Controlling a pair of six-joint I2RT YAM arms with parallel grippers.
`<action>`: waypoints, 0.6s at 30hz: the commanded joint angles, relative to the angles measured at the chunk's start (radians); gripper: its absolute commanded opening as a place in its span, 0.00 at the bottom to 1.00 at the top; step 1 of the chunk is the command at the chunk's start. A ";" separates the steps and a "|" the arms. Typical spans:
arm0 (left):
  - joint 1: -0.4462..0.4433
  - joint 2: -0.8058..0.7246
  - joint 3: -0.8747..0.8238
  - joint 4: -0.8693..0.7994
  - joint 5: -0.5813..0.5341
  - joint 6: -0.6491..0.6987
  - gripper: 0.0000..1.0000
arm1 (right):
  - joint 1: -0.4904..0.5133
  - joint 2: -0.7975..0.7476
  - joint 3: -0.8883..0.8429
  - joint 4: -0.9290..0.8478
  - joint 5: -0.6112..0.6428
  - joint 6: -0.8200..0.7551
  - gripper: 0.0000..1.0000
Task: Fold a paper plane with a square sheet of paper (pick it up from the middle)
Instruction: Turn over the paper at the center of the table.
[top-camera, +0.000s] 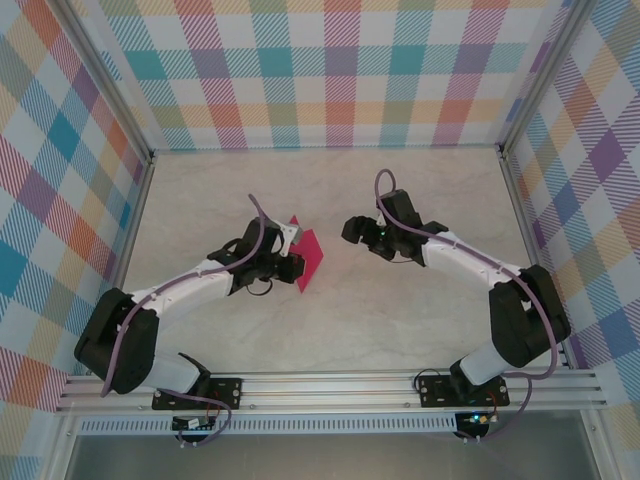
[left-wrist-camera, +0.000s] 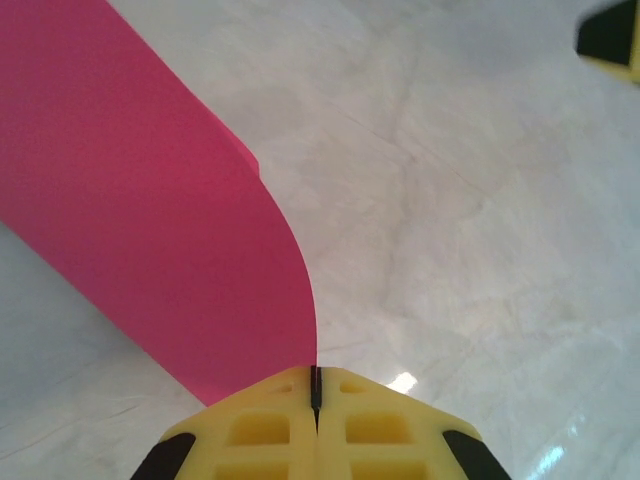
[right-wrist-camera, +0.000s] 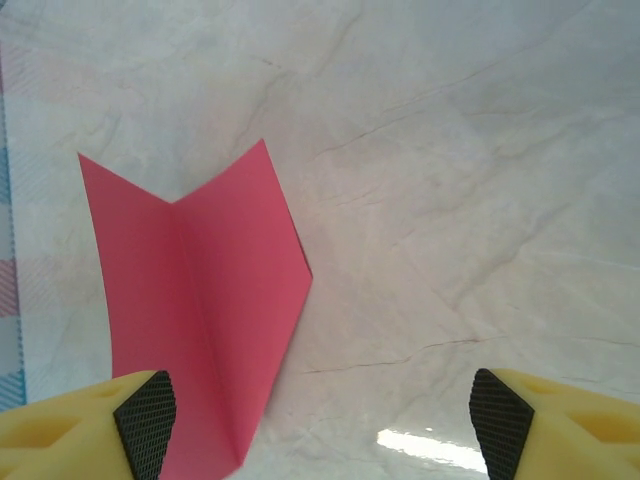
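Crimson-pink, likely light and floppy, the square sheet of paper (left-wrist-camera: 150, 200) arcs ahead-left from the left gripper (left-wrist-camera: 315, 388) clamped on its edge, just beyond the spread right gripper (right-wrist-camera: 320, 410), and probably wants a pinch at its centre crease.

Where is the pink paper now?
The pink paper is left of centre in the top view, pinched by the left gripper; the open right gripper is to its right.
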 joint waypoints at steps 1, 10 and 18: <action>-0.035 0.001 -0.019 0.066 0.095 0.120 0.01 | -0.004 -0.011 -0.017 -0.050 0.036 -0.042 0.81; -0.037 0.074 -0.037 0.097 0.133 0.109 0.01 | -0.004 0.097 0.012 -0.040 -0.157 -0.078 0.59; -0.039 0.153 -0.010 0.148 0.184 0.061 0.00 | -0.003 0.198 0.017 -0.012 -0.275 -0.077 0.37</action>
